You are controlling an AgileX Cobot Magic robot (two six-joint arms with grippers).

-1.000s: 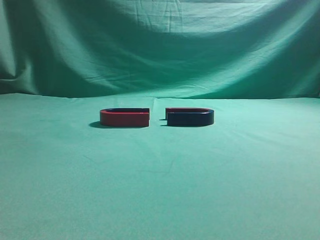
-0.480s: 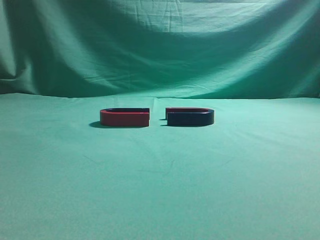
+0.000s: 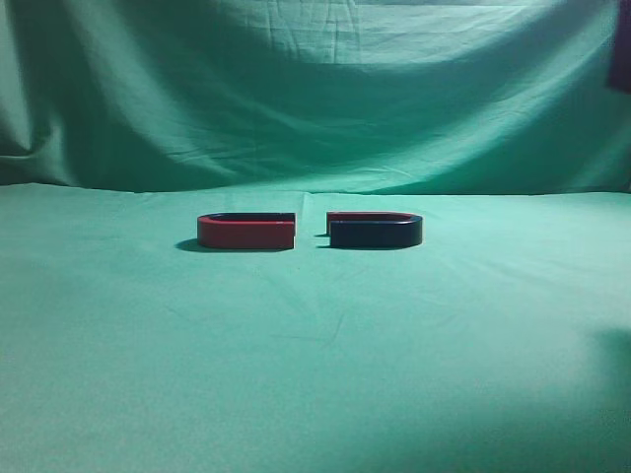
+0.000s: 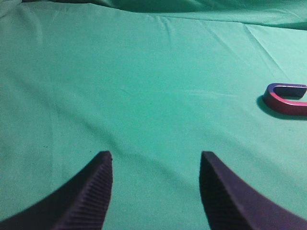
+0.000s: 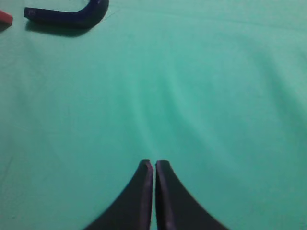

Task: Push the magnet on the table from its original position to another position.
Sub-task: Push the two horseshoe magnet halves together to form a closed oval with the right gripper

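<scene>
The magnet (image 3: 375, 231), dark navy with a thin red top edge, lies flat on the green-clothed table (image 3: 315, 355) right of centre, its open end facing left. It also shows at the top left of the right wrist view (image 5: 67, 14). My right gripper (image 5: 154, 164) is shut and empty above bare cloth, well short of the magnet. My left gripper (image 4: 155, 155) is open and empty over bare cloth. In the exterior view only a dark arm part (image 3: 621, 49) shows at the top right edge.
A same-sized U-shaped magnet with a red side (image 3: 246, 232) lies just left of the navy one, open ends facing; it shows at the right edge of the left wrist view (image 4: 286, 98). Green cloth hangs behind the table.
A dark arm part has come into the top right corner of the exterior view, and a shadow has appeared on the cloth at the lower right. Both magnets have stayed put.
</scene>
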